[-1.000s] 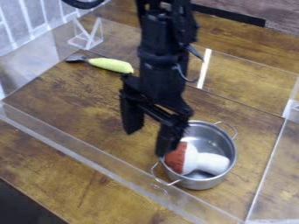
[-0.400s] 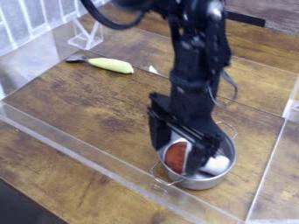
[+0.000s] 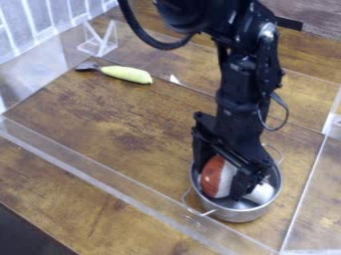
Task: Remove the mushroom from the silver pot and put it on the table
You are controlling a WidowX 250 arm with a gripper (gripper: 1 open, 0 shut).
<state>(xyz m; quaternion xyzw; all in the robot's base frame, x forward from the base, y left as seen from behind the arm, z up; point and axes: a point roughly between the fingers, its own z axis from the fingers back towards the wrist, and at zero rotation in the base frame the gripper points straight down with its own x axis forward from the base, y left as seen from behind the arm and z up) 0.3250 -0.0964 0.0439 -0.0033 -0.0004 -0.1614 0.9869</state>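
The silver pot point(image 3: 253, 208) stands on the table point(image 3: 94, 120) near its front right, by the clear acrylic wall. Inside it lies the mushroom point(image 3: 220, 176), reddish-brown cap to the left, white stem point(image 3: 262, 187) to the right. My gripper point(image 3: 229, 175) points straight down into the pot, its black fingers open and straddling the mushroom, one finger point(image 3: 200, 165) on the cap's left side. The arm hides much of the pot's far rim. Whether the fingers touch the mushroom I cannot tell.
A small utensil with a yellow-green handle point(image 3: 127, 74) lies at the back left of the table. A clear acrylic stand point(image 3: 102, 38) is behind it. Acrylic walls point(image 3: 80, 164) edge the front and right sides close to the pot.
The arm has swung right and toward the front and dropped, bringing the open gripper from beside the pot's left rim down into the pot around the mushroom.
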